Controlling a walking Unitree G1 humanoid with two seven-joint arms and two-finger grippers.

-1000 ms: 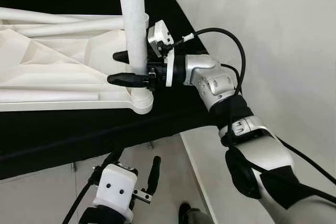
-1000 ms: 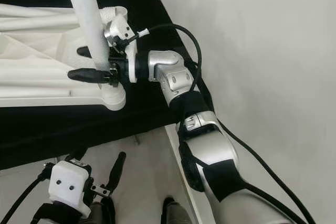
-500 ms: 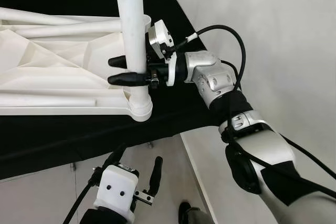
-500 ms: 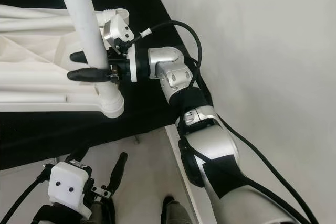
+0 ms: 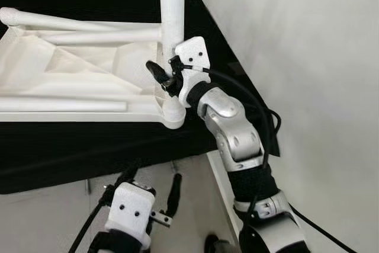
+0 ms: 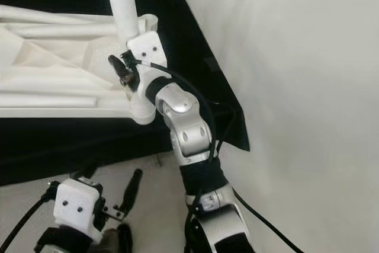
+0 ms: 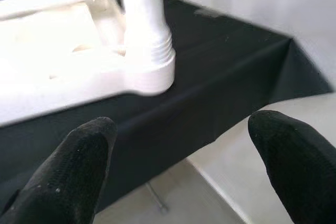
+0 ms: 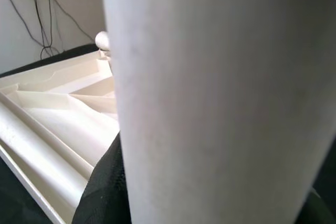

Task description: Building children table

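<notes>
A white children's table top point(image 5: 71, 69) lies upside down on a black-covered surface. A white table leg point(image 5: 172, 4) stands upright in its near right corner socket point(image 5: 173, 114). My right gripper point(image 5: 164, 76) is shut on this leg just above the socket; one black finger point(image 5: 155, 70) shows left of the leg. In the right wrist view the leg point(image 8: 220, 98) is very close, with a black finger point(image 8: 102, 192) beside it. My left gripper point(image 5: 151, 185) hangs open below the table edge, its fingers point(image 7: 79, 156) spread wide and holding nothing.
Three more white tubes point(image 5: 65, 106) point(image 5: 59, 21) lie along the upturned top. The black cloth's edge point(image 5: 89, 158) drops toward a grey floor point(image 5: 47, 217). A white wall point(image 5: 308, 57) stands close on the right.
My right arm has swung from out at the right to below the leg, the wrist turning around the leg and gripping lower, near the socket. The left gripper stays where it was.
</notes>
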